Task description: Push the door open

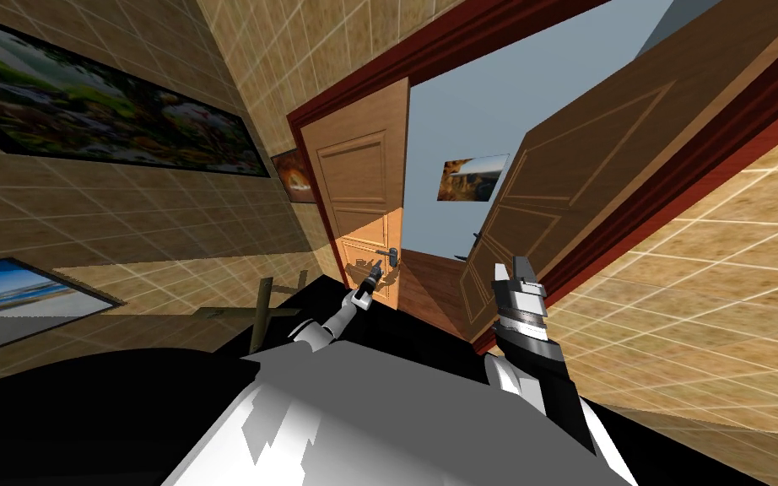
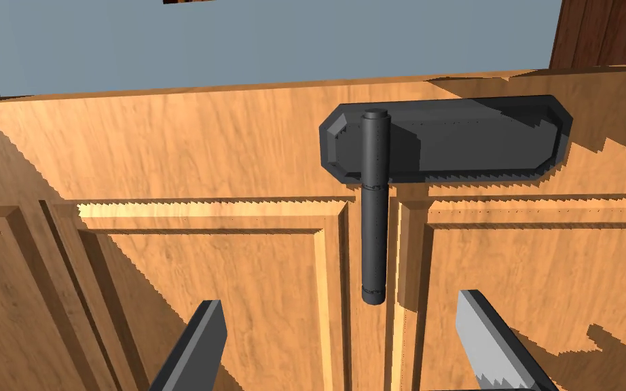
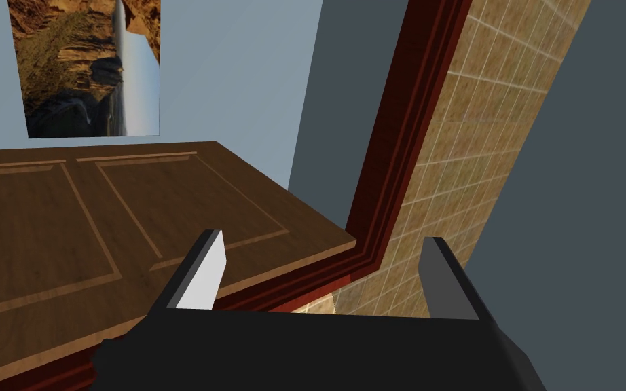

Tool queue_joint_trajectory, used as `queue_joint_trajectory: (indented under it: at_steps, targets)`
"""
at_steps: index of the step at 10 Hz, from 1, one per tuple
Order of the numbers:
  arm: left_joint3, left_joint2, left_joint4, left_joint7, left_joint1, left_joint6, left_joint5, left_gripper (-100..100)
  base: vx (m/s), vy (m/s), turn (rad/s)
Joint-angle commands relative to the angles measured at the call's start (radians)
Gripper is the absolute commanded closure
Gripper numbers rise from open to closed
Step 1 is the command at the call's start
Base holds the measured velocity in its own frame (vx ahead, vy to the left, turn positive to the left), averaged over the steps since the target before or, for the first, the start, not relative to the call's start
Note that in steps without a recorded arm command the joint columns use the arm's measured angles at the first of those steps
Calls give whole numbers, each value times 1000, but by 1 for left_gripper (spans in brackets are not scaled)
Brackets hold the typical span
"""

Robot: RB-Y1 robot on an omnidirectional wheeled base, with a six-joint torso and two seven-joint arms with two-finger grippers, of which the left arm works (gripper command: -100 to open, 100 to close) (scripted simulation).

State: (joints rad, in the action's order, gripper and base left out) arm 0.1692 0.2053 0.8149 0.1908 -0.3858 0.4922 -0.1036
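Door (image 1: pixel 362 169) ajar; dark lever handle (image 2: pixel 374 210) long axis points toward left end effector (image 2: pixel 340 302), fingers apart.

Plank floor (image 1: pixel 429 291), brown wood, seen as a narrow strip through the doorway. At the strip's left edge, standing on it, the left door (image 1: pixel 362 186), pale wood, ajar, its foot touching the planks. At the strip's right edge, the right door (image 1: pixel 581 169), darker, swung wider. Nearer than the strip, a black area (image 1: pixel 83 405) reaching up to the threshold.
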Motion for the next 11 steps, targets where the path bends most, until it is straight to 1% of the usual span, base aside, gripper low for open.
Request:
queue_joint_trajectory:
  at_steps: [1,3,6,8,9,11]
  targets:
    - [4,3,-30,3,-16,1,-3,-100,42,55,-57]
    - [9,6,-72,6,-40,-3,-8,-100,49,64,-60]
    - [13,9,-105,8,-59,-6,-12,-100,35,68,-38]
    - [18,12,-143,11,-81,-10,-17,-100,45,60,-52]
    - [16,11,-137,11,-77,-4,-15,-100,25,30,-15]
    - [12,11,-143,9,-79,-3,-17,-100,153,-14,-23]
